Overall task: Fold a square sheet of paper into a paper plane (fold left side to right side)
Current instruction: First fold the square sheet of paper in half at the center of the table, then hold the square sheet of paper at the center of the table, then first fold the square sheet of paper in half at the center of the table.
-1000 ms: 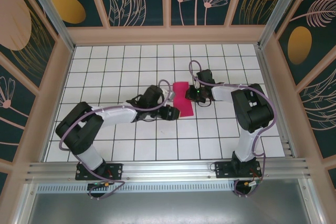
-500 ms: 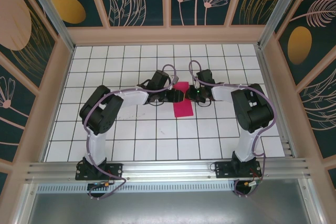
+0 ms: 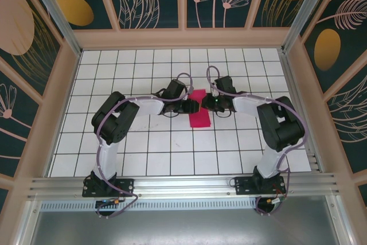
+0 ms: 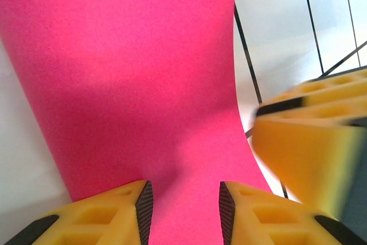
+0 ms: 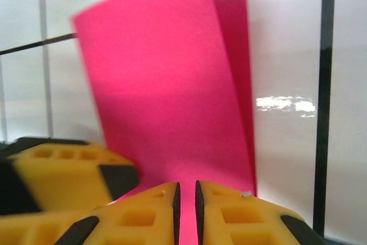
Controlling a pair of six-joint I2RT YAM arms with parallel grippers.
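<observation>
The square sheet of paper (image 3: 200, 119) is magenta-pink and lies folded to a narrow upright strip in the middle of the tiled table. My left gripper (image 3: 193, 106) reaches it from the left, and in the left wrist view my left gripper (image 4: 186, 210) stands open with the paper (image 4: 143, 73) spread under and beyond its jaws. From the right, my right gripper (image 3: 205, 103) meets the strip. Its jaws (image 5: 186, 205) are slightly apart just above the near edge of the raised top layer of paper (image 5: 166, 96), with the lower layer peeking out at the right. The two grippers nearly touch.
The white gridded table (image 3: 137, 153) is walled by a wooden frame with patterned panels (image 3: 183, 38). Both arms bend inward from their bases at the near rail (image 3: 183, 185). A yellow finger of the other gripper crowds each wrist view.
My left arm has swung down and in, carrying its gripper from the paper's near left edge to its middle left, beside the right gripper, its jaws narrowing. The right gripper has barely moved.
</observation>
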